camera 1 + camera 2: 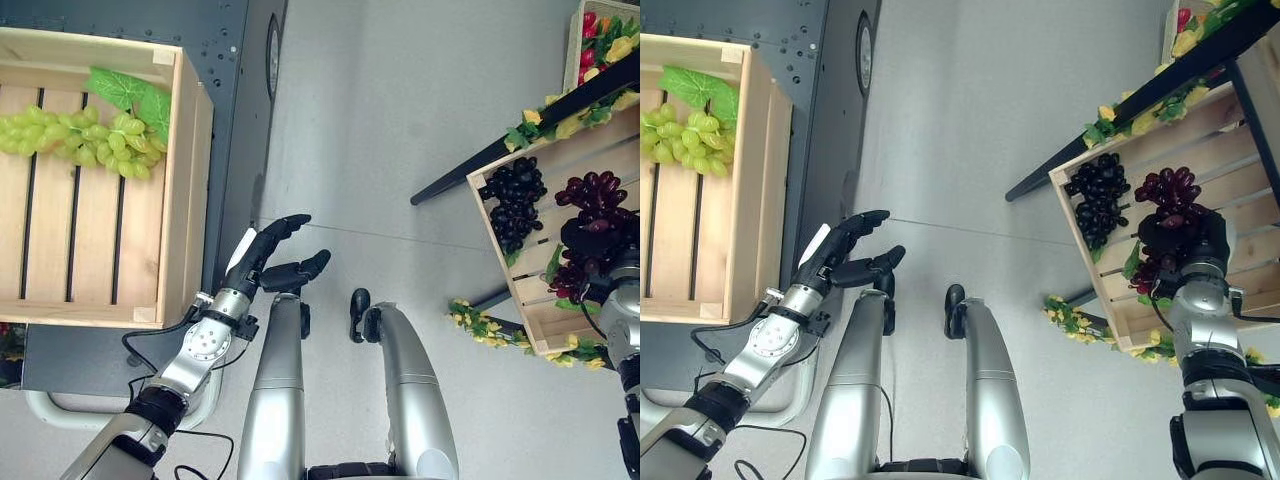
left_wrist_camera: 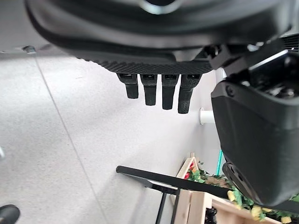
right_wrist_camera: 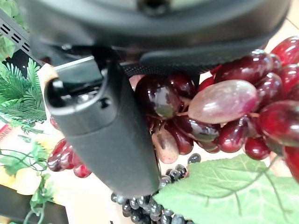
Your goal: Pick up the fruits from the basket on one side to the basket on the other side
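The right robot hand (image 1: 1185,238) is down in the right crate (image 1: 1240,290), holding the red grapes (image 1: 1168,190) above its floor. In its wrist view the dark thumb (image 3: 105,135) stands beside the red bunch, berries pressed close against the palm, with a green leaf (image 3: 224,193) near them. The fingers are hidden by the bunch, so whether they are curled round it cannot be told.

Lower than the red grapes, on the slatted floor of the right crate, lies a bunch of black grapes (image 1: 1098,198), toward the robot's left. Yellow flowers and green foliage (image 1: 1072,318) trim the crate's edges. A dark bar (image 1: 1110,125) runs along its far side, and a second box of mixed fruit (image 1: 605,40) sits beyond it.

The left robot hand (image 1: 275,255) hangs in the air over the grey floor (image 1: 400,130), between the two crates, holding nothing; its fingers (image 2: 161,91) are straight and relaxed, the thumb apart from them.

Well apart on the robot's left stands the left crate (image 1: 185,200). Green grapes (image 1: 90,138) with a leaf (image 1: 130,92) lie at its far end. That crate rests on a dark desk (image 1: 235,120).
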